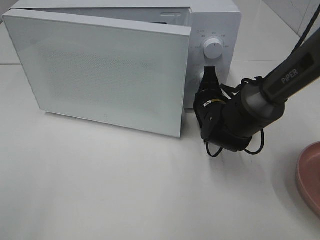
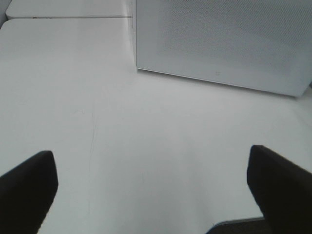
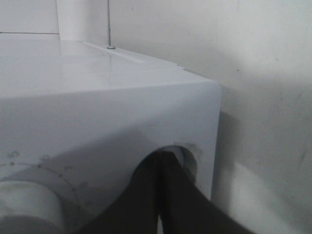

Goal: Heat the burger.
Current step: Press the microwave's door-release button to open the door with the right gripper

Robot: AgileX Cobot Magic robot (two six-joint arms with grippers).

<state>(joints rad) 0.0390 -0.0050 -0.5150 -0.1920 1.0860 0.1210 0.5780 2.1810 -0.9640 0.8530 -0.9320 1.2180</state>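
Standing clenched against the control panel of the microwave point(image 1: 215, 20), the right gripper point(image 1: 210, 75) has its jaws pinched together at the lower dial point(image 3: 189, 157). Whether they actually grip the dial or only touch it cannot be told. The upper dial point(image 1: 214, 50) sits just beyond the gripper, untouched. The door point(image 1: 100, 70) hangs slightly ajar, with its free edge just beside this gripper.

The left gripper point(image 2: 153, 180) is released, its jaws spread wide and holding nothing. It hovers over bare surface point(image 1: 100, 190), with the door face well ahead of it.

The burger appears in no view. It may lie behind the door, but that cannot be confirmed. The visible part of the pink plate point(image 1: 310, 180), well apart from the right gripper towards its arm's side, carries nothing.

Handling, as a judgement: the burger should be light and soft. Its glossy bun is likely to dent under pressure, and its layers are liable to slide apart. A gentle hold low across the sides of the bun, catching the filling too, seems safest.

The surface is white, smooth and faintly reflective, so things may slip on it. No clutter lies near either gripper. The white surface continues behind the microwave.
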